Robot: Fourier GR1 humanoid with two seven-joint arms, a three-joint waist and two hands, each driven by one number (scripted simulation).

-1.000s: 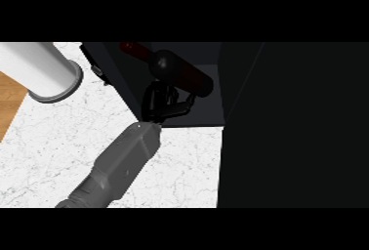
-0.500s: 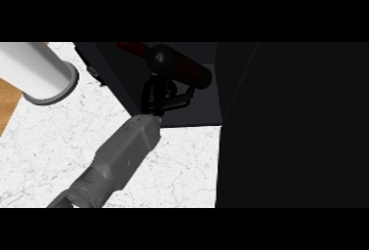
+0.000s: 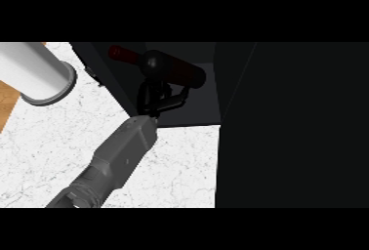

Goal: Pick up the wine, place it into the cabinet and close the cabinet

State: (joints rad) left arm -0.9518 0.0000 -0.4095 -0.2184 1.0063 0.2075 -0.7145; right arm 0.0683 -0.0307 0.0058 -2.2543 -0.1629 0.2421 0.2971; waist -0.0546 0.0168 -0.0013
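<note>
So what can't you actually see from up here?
Head view only:
- Right hand: not in view.
- Cabinet: inside too dark; a black panel blocks the right side.
- Wine bottle: lower side partly hidden by the left hand.
- White cylinder: cut off by the left edge.

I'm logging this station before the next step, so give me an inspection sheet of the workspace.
Surface: white marbled counter.
Job's things: wine bottle lying on its side at the mouth of the dark cabinet.
Clutter: white cylinder at the counter's far left.
Hands: left hand under the bottle, fingers curled round it; right hand not in view.
Cables: nothing seen.
Surroundings: wood strip at left; dark panel fills the right.
</note>
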